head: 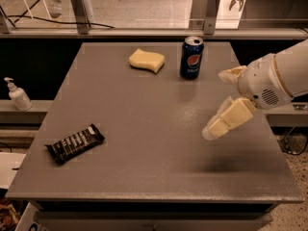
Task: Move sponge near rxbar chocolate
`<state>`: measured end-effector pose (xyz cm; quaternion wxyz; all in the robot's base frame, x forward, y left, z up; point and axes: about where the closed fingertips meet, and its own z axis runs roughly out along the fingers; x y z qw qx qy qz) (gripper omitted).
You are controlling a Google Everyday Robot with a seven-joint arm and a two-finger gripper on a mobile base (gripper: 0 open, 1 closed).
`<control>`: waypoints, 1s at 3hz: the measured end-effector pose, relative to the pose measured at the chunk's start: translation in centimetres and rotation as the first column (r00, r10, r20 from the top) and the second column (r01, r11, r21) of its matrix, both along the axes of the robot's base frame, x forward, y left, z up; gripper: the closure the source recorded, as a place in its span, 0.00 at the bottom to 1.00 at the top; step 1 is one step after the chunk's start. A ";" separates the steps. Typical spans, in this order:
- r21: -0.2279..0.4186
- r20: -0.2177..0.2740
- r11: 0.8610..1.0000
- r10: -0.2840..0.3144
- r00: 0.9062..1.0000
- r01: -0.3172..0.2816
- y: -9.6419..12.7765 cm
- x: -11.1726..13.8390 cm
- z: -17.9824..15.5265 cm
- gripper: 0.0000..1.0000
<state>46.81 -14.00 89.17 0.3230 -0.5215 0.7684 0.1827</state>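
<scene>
The pale yellow sponge lies flat at the far middle of the grey table. The rxbar chocolate, in a black wrapper with white lettering, lies near the front left edge. My gripper hovers above the right side of the table, on the white arm coming in from the right. Its cream fingers are spread apart and hold nothing. The gripper is well right of and nearer than the sponge, and far from the bar.
A blue Pepsi can stands upright just right of the sponge, between it and my gripper. A white pump bottle stands on a ledge left of the table. A metal rail runs behind the far edge.
</scene>
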 end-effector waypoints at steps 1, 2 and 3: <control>0.061 0.003 0.998 -0.024 1.000 0.023 0.2 0.4 -0.4 0.00; 0.122 0.025 0.991 -0.050 0.998 0.047 1.6 2.3 -0.2 0.00; 0.152 0.050 0.986 -0.072 0.996 0.064 3.8 4.8 -0.1 0.00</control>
